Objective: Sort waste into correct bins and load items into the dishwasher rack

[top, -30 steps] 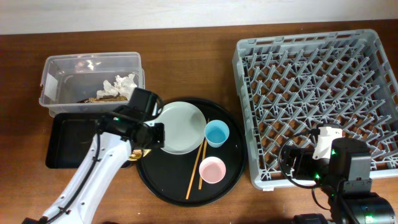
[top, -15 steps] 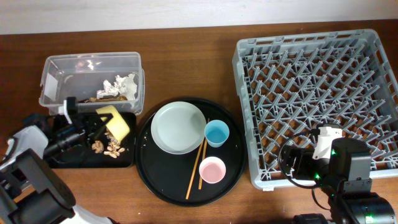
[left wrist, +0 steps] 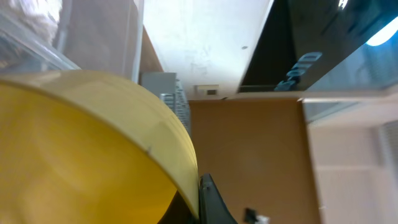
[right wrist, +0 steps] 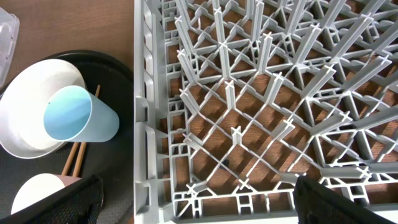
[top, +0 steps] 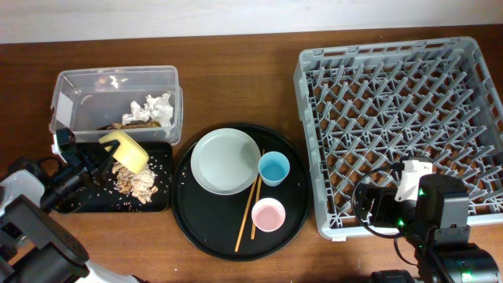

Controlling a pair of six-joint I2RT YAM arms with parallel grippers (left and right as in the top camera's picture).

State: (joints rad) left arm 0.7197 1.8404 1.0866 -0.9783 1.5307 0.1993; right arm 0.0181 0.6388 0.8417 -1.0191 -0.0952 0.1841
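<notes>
Bright, even light on the worktop [top: 236, 55], shadows soft; glints on the clear tub [top: 116, 75]. Left wrist view: yellow bowl [left wrist: 74, 149] blurred, close to lens.

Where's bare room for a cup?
Dishwasher rack empty. Bare table between clear tub and rack; round tray's front-left free. Crowded: plate, blue cup, pink cup, chopsticks on its back, right; left end effector holds yellow bowl over black bin.

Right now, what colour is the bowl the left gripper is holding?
The bowl is yellow, clearest in the left wrist view.
</notes>
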